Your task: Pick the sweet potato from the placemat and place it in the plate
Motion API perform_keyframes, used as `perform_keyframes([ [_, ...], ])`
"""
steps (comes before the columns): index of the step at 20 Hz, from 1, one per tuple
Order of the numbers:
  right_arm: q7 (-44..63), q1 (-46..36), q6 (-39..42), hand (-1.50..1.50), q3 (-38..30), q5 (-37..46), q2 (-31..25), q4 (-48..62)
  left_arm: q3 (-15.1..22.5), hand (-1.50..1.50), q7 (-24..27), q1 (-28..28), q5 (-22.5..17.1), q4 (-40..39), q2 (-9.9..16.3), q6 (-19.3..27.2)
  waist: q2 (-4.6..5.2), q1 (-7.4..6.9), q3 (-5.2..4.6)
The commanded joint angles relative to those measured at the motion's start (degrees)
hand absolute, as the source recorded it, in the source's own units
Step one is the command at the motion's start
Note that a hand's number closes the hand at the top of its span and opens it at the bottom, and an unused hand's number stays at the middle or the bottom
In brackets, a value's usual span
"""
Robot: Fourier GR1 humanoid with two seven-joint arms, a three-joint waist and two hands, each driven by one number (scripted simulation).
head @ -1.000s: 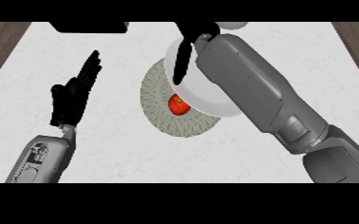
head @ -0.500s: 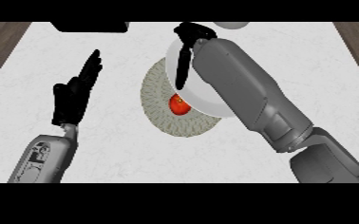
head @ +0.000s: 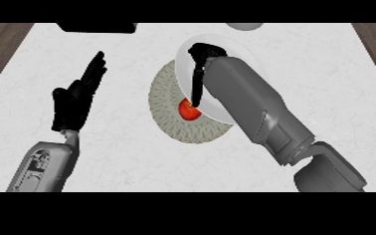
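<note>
Head view of a white tabletop [head: 294, 55]. A round, pale woven placemat [head: 172, 122] lies near the centre, and the white plate [head: 220, 45] overlaps its right edge. The orange-red sweet potato [head: 189, 110] rests on the placemat, touching the plate's lower left rim. The right forearm [head: 246, 104] crosses over the plate from the lower right. The right hand [head: 202, 55] is over the plate with fingers [head: 197, 87] extended downward, their tips at the sweet potato's upper edge; whether they pinch it cannot be told. The left hand [head: 77, 97] rests at the left, well apart from the placemat, fingers straight and pressed together, pointing up. A dark object [head: 95, 27] and a grey rounded object [head: 244, 26] sit at the far edge
</note>
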State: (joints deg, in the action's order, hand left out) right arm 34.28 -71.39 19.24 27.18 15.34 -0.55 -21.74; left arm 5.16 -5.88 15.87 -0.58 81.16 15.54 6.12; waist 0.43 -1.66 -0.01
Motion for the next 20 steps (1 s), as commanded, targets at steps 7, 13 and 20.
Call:
perform_keyframes([
  [7,-4.58,3.28,-0.76,-1.50,0.19,2.80,0.54,3.46,-0.85,0.00,2.87,-1.19,1.74,-2.59,-1.75,-0.47,-0.04,0.46,-0.01],
  [13,-6.98,5.23,-1.71,-1.50,1.18,4.05,0.52,5.77,-1.25,0.00,0.23,1.88,2.33,-1.58,-2.13,-0.34,0.18,-0.25,0.00],
  [20,-11.85,4.51,-8.85,1.50,1.48,8.01,0.49,8.04,-2.61,0.00,-0.19,1.87,1.98,-0.88,-1.08,-2.07,0.25,-0.42,0.02],
])
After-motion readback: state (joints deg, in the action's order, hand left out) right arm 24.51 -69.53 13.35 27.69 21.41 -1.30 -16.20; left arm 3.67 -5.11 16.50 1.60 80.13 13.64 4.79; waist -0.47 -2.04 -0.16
